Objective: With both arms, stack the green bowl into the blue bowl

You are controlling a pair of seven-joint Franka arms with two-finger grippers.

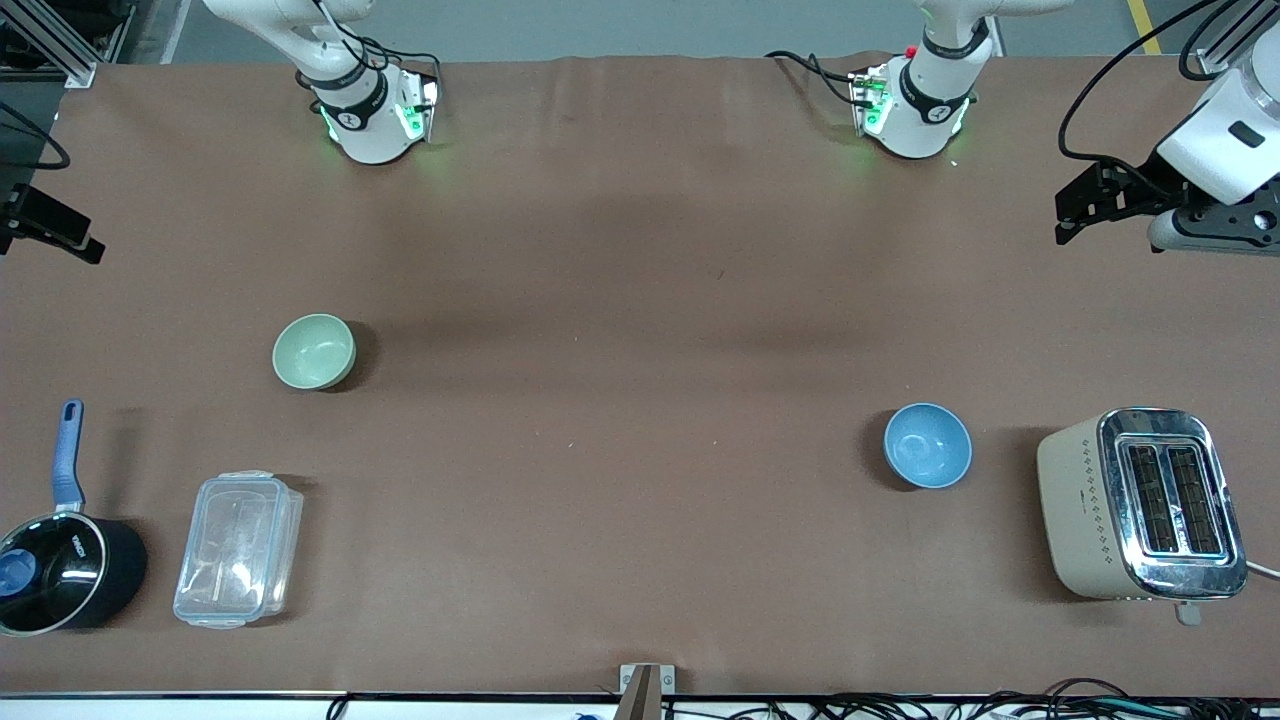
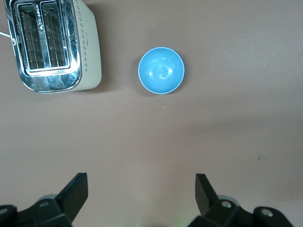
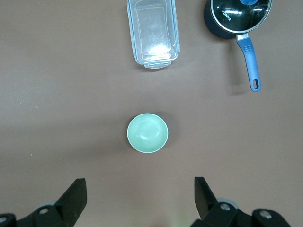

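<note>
The green bowl (image 1: pixel 314 351) stands upright on the brown table toward the right arm's end; it also shows in the right wrist view (image 3: pixel 147 133). The blue bowl (image 1: pixel 927 445) stands upright toward the left arm's end, beside the toaster, and shows in the left wrist view (image 2: pixel 161 70). My left gripper (image 1: pixel 1065 222) (image 2: pixel 141 189) is open and empty, high over the table at the left arm's end. My right gripper (image 1: pixel 85 248) (image 3: pixel 140 191) is open and empty, high over the table's edge at the right arm's end, partly out of the front view.
A cream and chrome toaster (image 1: pixel 1140 503) stands beside the blue bowl. A clear plastic container (image 1: pixel 238 548) and a black saucepan with a blue handle (image 1: pixel 60 560) sit nearer the front camera than the green bowl. Bare brown table lies between the bowls.
</note>
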